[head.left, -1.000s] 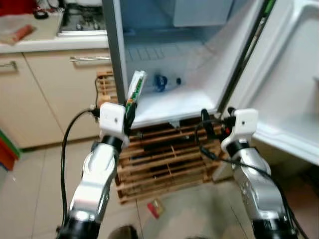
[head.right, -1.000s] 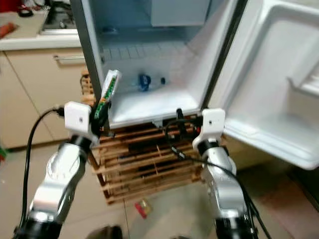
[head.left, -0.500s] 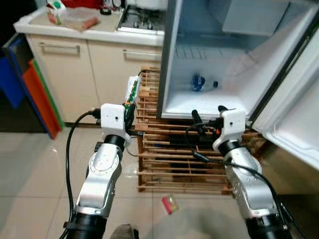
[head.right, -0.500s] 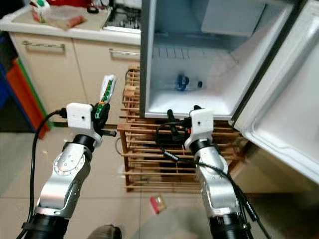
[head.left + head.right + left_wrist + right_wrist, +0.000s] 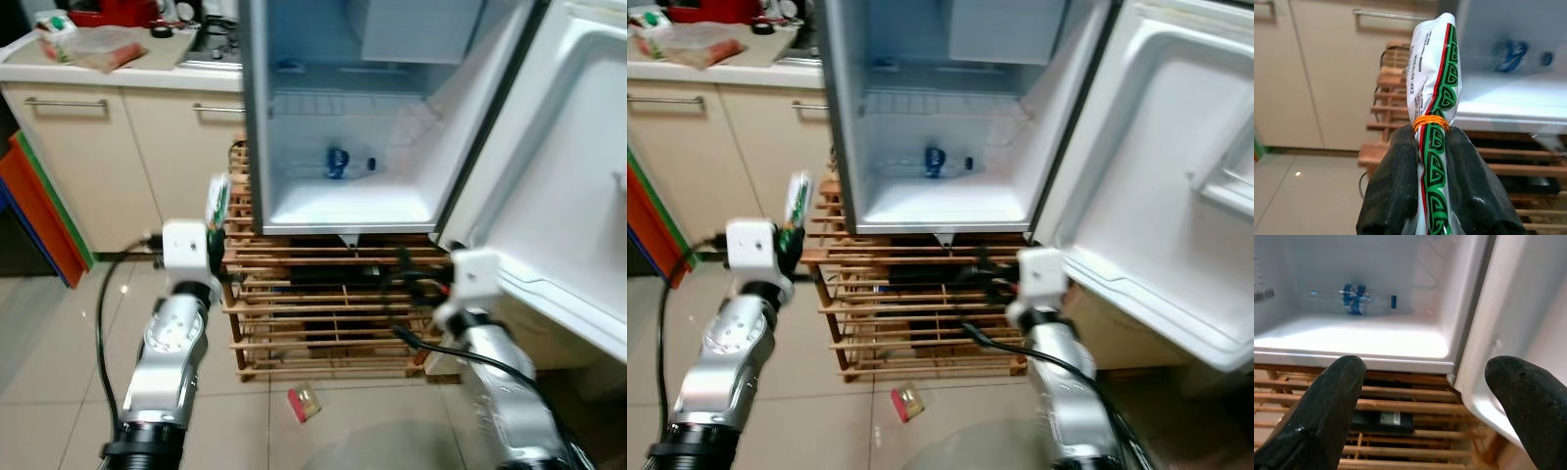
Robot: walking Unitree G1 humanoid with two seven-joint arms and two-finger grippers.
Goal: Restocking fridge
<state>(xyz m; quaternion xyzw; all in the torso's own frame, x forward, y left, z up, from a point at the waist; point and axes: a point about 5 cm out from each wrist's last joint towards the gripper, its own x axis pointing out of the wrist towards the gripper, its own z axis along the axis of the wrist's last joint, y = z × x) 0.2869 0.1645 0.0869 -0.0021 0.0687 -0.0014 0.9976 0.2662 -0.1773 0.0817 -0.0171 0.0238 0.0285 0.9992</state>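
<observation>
**what holds what, around the open fridge**

the fridge [image 5: 294, 211] stands on a slatted wooden pallet rack [image 5: 323, 313], which rests on the tiled floor [image 5: 59, 372]. on the fridge's white bottom shelf [image 5: 343, 208] a clear bottle with a blue label [image 5: 338, 162] lies on its side, near the back wall. on the floor in front of the rack lies a small red and yellow packet [image 5: 303, 402]. left of the fridge, the bench [image 5: 118, 73] carries a clear plastic bag [image 5: 103, 47] and a small carton [image 5: 51, 24].
</observation>
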